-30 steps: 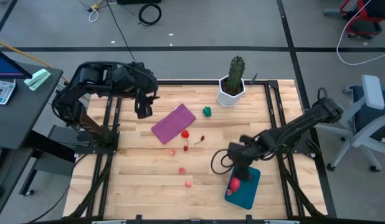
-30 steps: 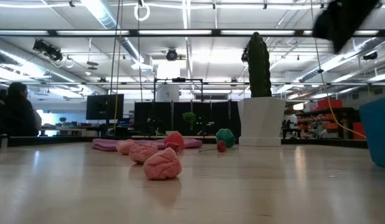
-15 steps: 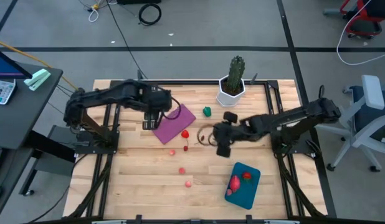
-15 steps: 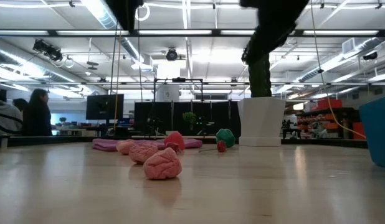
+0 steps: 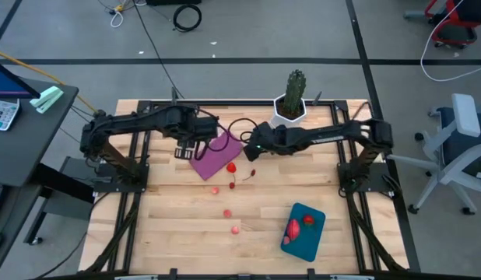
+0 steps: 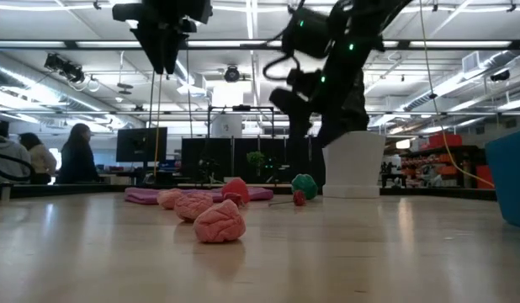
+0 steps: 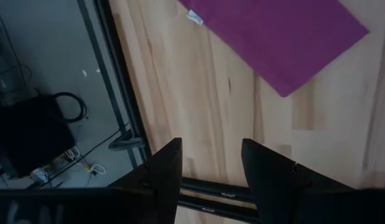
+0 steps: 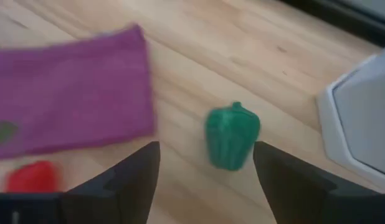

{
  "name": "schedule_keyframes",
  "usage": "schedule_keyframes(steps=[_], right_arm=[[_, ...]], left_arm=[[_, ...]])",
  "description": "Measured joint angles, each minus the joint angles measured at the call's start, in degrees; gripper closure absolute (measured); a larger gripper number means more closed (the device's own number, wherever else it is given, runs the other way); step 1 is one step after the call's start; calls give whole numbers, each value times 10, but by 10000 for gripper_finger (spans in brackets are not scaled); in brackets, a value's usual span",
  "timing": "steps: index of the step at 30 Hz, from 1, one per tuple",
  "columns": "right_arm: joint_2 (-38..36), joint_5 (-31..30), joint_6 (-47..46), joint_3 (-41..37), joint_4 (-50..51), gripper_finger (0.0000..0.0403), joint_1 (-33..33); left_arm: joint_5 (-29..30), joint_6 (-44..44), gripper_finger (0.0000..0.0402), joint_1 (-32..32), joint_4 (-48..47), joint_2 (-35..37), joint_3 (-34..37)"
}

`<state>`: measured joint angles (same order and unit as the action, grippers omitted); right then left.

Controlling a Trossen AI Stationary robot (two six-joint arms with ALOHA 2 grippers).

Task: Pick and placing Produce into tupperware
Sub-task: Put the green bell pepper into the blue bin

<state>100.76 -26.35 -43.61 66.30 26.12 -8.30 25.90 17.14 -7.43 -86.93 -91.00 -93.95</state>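
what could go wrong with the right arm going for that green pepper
The green pepper sits close to the white cactus pot, so the open right gripper could bump the pot coming down. The pepper looks rounded and might roll or squirt out of the fingers. The left gripper hovers beside the purple mat nearby, so the arms could crowd each other.

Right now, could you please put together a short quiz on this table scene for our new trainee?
1. True or false: the right end effector is shut on the green pepper.
2. What lies in the teal tupperware? A) three reddish produce pieces B) the cactus C) nothing
3. Fill in: the left end effector hangs open over bare wood beside the ___ mat.

Key: 1 false, it is open with the pepper ahead of its fingers; 2 A; 3 purple.
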Motion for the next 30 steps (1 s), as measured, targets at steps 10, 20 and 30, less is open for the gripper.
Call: schedule_keyframes(steps=[10, 20, 30], right_arm=[[48, -17, -4, 0, -16, 137, -10], [60, -34, -28, 0, -20, 137, -23], [83, -34, -29, 0, -37, 137, -30]], left_arm=[[0, 0, 230, -49, 2, 0, 0], [0, 0, 230, -70, 4, 0, 0], [0, 1, 230, -70, 8, 0, 0]])
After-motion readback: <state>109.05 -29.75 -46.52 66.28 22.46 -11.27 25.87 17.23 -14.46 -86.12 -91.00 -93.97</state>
